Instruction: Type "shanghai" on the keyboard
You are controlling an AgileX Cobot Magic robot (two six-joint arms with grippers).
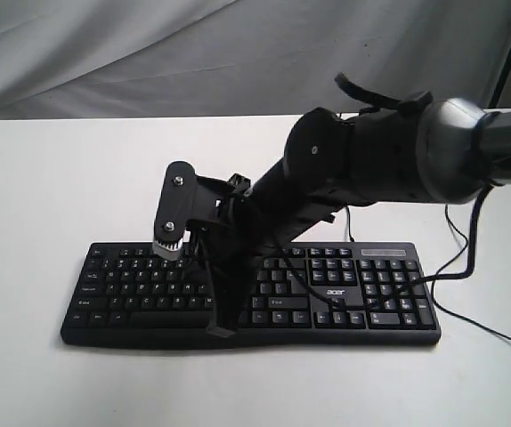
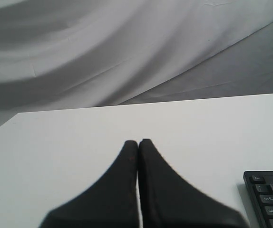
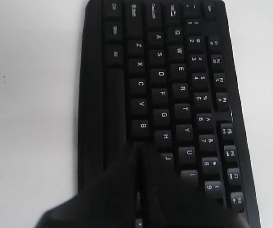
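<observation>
The black keyboard (image 1: 371, 294) lies across the white table near its front edge, with the acer logo right of middle. My right arm reaches over it from the right. The right gripper (image 1: 221, 331) points down at the lower key rows left of middle. In the right wrist view the right gripper (image 3: 139, 143) is shut with nothing in it. Its tips sit over the keyboard (image 3: 160, 71) just past the B key, beside H and J, and hide the key under them. The left gripper (image 2: 138, 141) is shut and empty above bare table, with a corner of the keyboard (image 2: 269, 194) off to one side.
A thin black cable (image 1: 469, 267) runs from the keyboard's right end across the table (image 1: 42, 178) to the right edge. Grey cloth (image 1: 149, 53) hangs behind the table. A dark stand leg (image 1: 509, 53) shows at the top right.
</observation>
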